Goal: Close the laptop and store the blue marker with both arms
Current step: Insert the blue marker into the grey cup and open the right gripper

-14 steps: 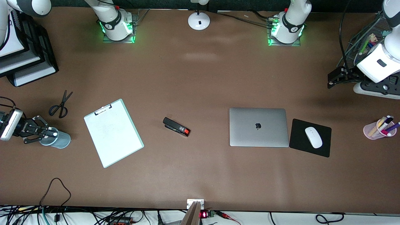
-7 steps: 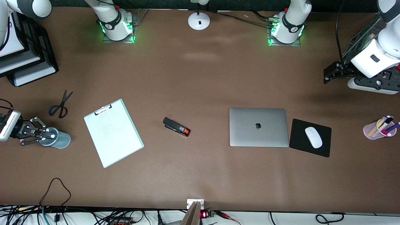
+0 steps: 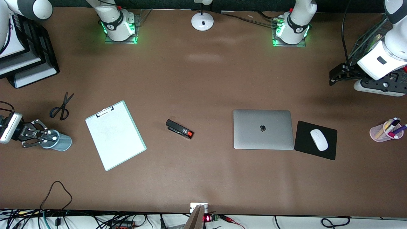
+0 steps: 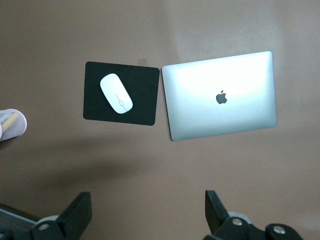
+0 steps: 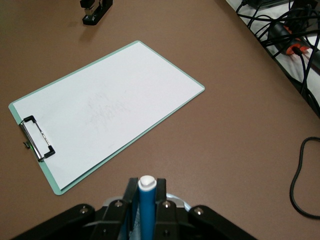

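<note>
Marker (image 5: 147, 207) stays clamped in right tool (image 3: 44, 137) over cup (image 3: 62, 142); left tool (image 4: 145, 215) gapes, barely shifted

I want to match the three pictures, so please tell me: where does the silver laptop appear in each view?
Front view: the laptop lies shut toward the left arm's end of the table, beside the black mouse pad.
Left wrist view: the laptop lies shut with its logo up, beside the black mouse pad.
Right wrist view: not in it.
Shared landmark: the black mouse pad, seen in the front and left wrist views.
</note>
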### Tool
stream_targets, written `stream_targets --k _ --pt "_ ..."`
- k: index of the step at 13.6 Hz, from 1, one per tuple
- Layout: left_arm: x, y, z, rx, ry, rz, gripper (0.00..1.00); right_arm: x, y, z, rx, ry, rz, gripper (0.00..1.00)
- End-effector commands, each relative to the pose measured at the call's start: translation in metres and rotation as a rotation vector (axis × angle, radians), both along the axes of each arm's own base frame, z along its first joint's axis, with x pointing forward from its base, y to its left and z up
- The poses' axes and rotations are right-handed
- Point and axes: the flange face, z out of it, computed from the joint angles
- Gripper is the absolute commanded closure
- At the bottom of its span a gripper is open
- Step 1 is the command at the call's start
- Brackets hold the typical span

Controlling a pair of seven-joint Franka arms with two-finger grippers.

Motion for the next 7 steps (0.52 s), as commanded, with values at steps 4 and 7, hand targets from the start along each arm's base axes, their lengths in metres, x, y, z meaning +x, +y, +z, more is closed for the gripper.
stream_targets --k 4,7 --pt "0.006 0.024 0.017 -0.028 -0.025 0.090 0.00 0.002 -0.007 0.018 0.051 0.040 -0.069 0.00" --pt "0.009 0.005 0.010 -0.022 -0.013 0.055 0.00 -0.004 0.003 0.034 0.095 0.140 -0.076 0.00"
